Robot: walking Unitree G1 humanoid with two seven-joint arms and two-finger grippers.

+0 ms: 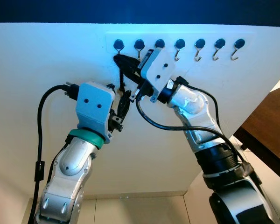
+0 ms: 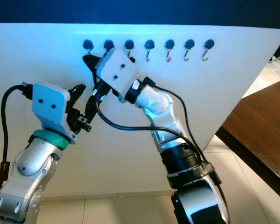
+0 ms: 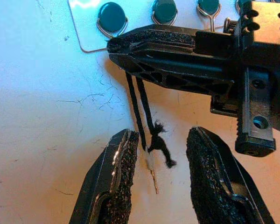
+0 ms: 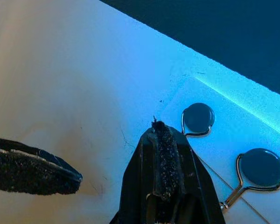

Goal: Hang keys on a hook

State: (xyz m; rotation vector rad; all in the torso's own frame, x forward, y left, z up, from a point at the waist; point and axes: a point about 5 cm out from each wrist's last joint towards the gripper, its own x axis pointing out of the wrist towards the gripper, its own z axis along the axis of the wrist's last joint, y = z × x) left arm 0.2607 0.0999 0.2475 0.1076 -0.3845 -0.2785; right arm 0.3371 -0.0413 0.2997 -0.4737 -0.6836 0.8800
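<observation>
A row of several small metal hooks with dark round heads runs along a white wall. My right gripper is raised to the leftmost hook and shut on a black key cord, its tips just under that hook. The cord hangs down from the shut fingers to a frayed knot with a pale tag. My left gripper is open below, its two fingers on either side of the knot without closing on it. I cannot tell whether the cord is over the hook. A brass key hangs edge-on at the cord's lower end.
The white wall ends at a corner on the right, where a dark brown wooden surface juts in. Pale floor tiles lie below. A black cable loops from the right wrist between both arms.
</observation>
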